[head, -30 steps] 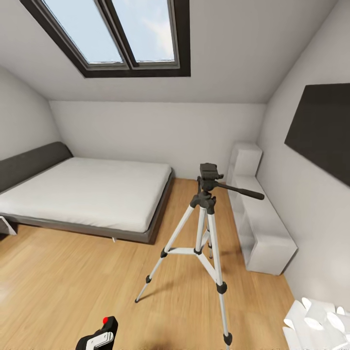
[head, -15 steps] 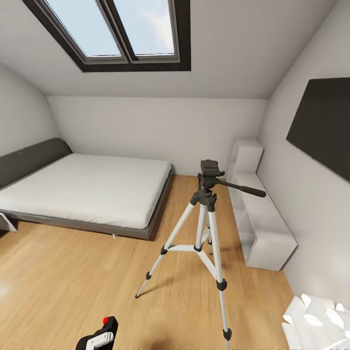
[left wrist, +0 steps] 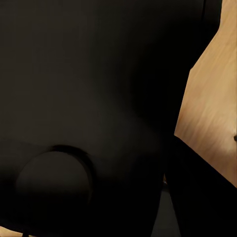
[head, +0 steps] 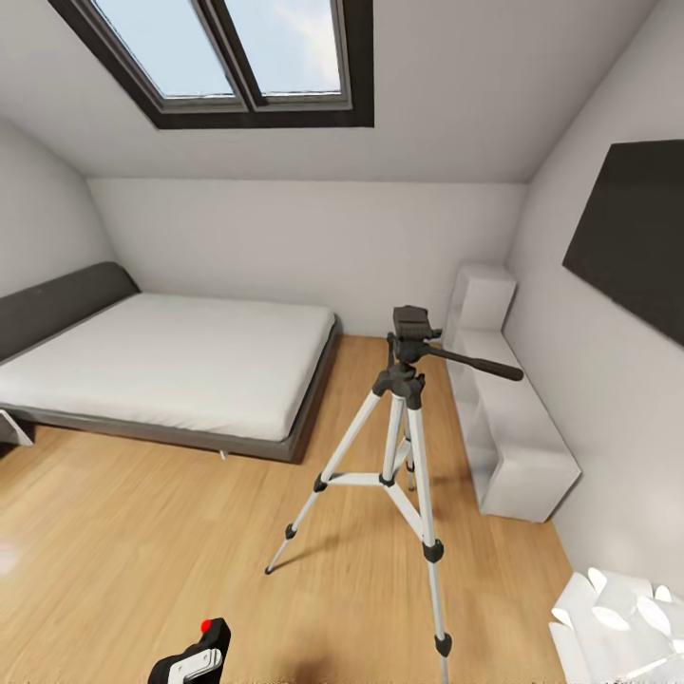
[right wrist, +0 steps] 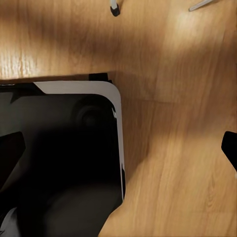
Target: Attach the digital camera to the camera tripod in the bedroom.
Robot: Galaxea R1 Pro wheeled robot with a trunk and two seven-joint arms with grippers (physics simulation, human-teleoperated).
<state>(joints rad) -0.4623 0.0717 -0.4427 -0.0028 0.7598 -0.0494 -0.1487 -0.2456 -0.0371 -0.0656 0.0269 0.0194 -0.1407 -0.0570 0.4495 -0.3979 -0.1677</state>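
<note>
My left jaws carry digital camera (head: 195, 650) (grip width hidden); right jaws' state unclear. Camera tripod (head: 404, 446) ahead, 3 legs planted, head bare. Mounting not yet done.

head: forward, room-wide | wrists: close, downward, wood floor (right wrist: 187, 148) shared

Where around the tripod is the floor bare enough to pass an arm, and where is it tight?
Bare wood floor lies between the bed and the camera tripod. It is tight between the tripod's pan handle and the white shelf unit.
</note>
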